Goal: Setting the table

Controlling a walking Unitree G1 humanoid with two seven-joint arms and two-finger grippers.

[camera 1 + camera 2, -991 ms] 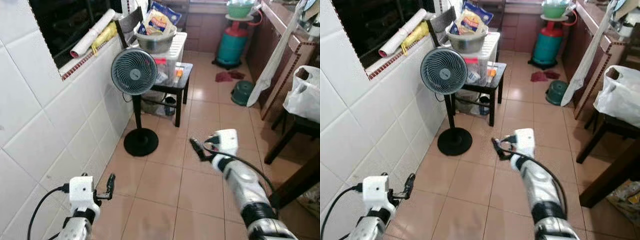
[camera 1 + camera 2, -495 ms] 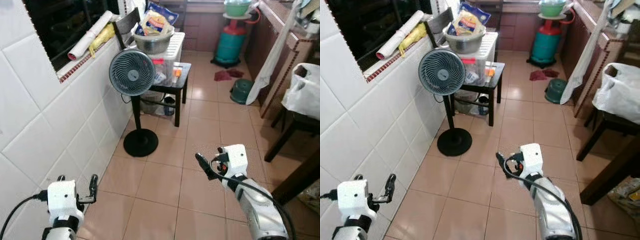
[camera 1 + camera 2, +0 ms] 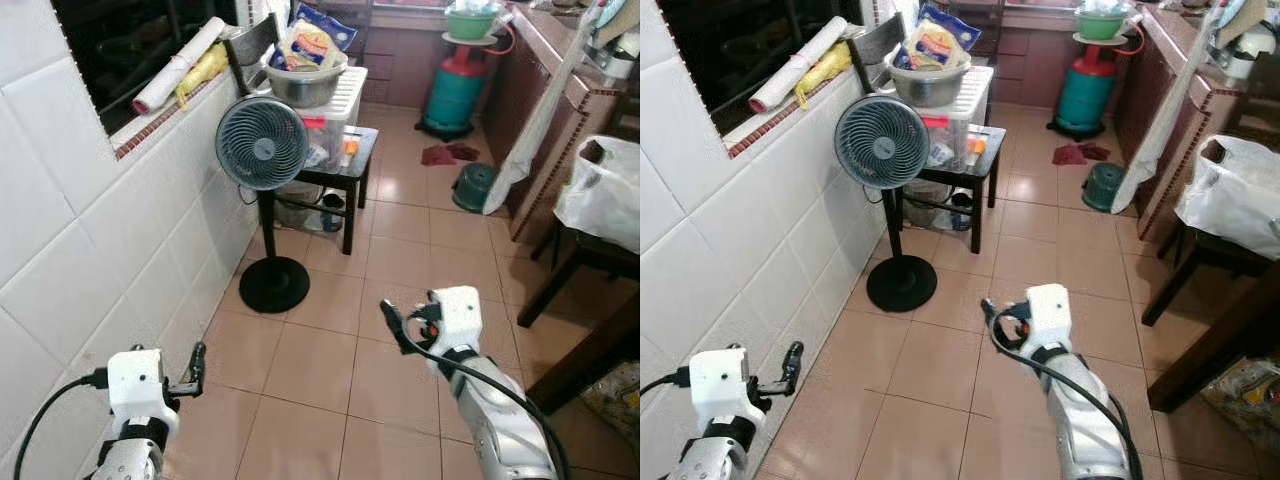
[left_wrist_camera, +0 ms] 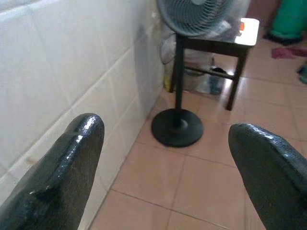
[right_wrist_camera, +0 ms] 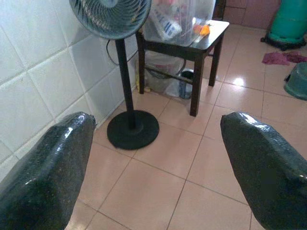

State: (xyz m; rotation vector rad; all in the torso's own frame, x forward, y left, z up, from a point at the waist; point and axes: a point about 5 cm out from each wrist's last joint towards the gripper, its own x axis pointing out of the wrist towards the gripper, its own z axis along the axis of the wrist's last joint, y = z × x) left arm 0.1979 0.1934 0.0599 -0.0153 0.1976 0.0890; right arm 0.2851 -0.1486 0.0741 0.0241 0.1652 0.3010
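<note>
I stand on a tiled floor with both arms held out low in front of me. My left gripper hovers near the white tiled wall, open, with nothing between its fingers. My right gripper hangs over the floor in the middle, also open and empty, its fingers wide apart. A dark wooden table shows at the right edge. A metal bowl with packets in it sits on a white crate ahead.
A standing fan is ahead by the wall, with a dark chair behind it. A teal gas cylinder stands at the far end. A white plastic bag lies on a chair at right. Open floor stretches ahead.
The whole picture has shifted a little, so the camera has moved. My right arm has moved a little but stayed about as high as a second ago. Both grippers stay open and empty.
</note>
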